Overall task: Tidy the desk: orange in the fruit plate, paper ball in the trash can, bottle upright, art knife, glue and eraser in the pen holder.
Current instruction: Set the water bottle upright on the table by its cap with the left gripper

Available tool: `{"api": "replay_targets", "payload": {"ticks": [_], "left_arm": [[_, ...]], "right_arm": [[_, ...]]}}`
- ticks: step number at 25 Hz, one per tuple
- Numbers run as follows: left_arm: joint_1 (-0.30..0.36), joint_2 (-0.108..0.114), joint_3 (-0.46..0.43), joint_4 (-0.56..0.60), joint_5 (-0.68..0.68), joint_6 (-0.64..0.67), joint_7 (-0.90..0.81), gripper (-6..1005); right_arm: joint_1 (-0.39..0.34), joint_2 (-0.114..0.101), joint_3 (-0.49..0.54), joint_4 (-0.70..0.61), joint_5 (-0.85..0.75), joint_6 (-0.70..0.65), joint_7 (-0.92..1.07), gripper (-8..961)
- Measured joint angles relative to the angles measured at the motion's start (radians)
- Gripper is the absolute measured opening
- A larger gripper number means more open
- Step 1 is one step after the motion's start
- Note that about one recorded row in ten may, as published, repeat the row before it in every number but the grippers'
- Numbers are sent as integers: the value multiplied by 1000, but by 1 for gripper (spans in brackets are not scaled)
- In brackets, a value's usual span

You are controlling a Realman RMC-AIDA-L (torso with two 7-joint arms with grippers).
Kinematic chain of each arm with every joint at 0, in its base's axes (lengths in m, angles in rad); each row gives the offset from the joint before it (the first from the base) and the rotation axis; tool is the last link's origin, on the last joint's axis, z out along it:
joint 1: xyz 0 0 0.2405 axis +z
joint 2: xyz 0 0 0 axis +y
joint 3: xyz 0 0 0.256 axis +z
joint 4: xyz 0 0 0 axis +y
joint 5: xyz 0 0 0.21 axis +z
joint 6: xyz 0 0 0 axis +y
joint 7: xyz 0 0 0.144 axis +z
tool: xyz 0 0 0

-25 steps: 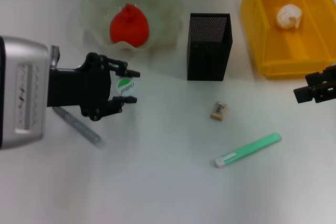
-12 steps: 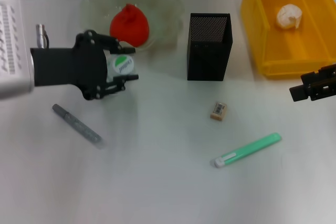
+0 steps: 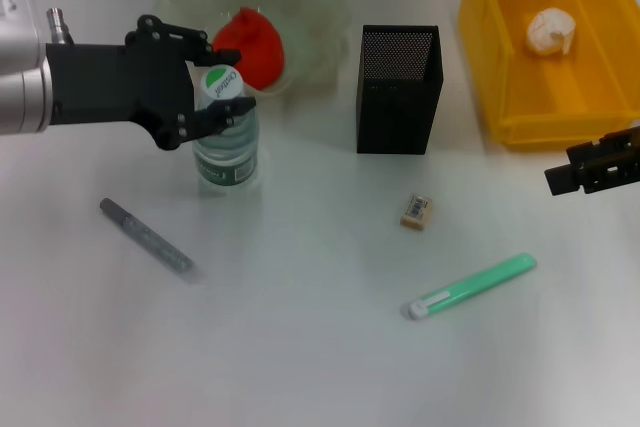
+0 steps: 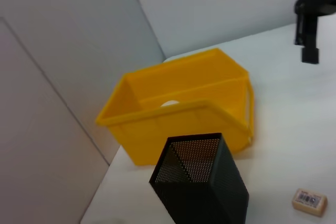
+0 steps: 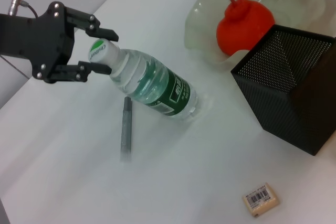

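Observation:
The clear bottle with a green label stands tilted on the table just in front of the fruit plate. My left gripper is shut on its white cap from the side; this also shows in the right wrist view. The orange lies in the plate. The paper ball lies in the yellow trash can. The black mesh pen holder stands mid-table. The eraser lies in front of it. My right gripper hovers at the right edge, in front of the trash can.
A green stick-shaped item with a white end lies at the front right of the table. A grey pen-shaped item lies at the front left, close to the bottle. A wall runs behind the table.
My left gripper has swung the bottle's cap end up and back toward the plate, so the bottle is now nearer upright, still tilted. My right gripper has drifted slightly left.

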Motion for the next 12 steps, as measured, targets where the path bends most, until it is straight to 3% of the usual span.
{"api": "replay_targets", "payload": {"ticks": [12], "left_arm": [[-58, 15, -24, -13, 32, 0, -136, 423]], "right_arm": [[-3, -3, 0, 20, -1, 27, -1, 760]]}}
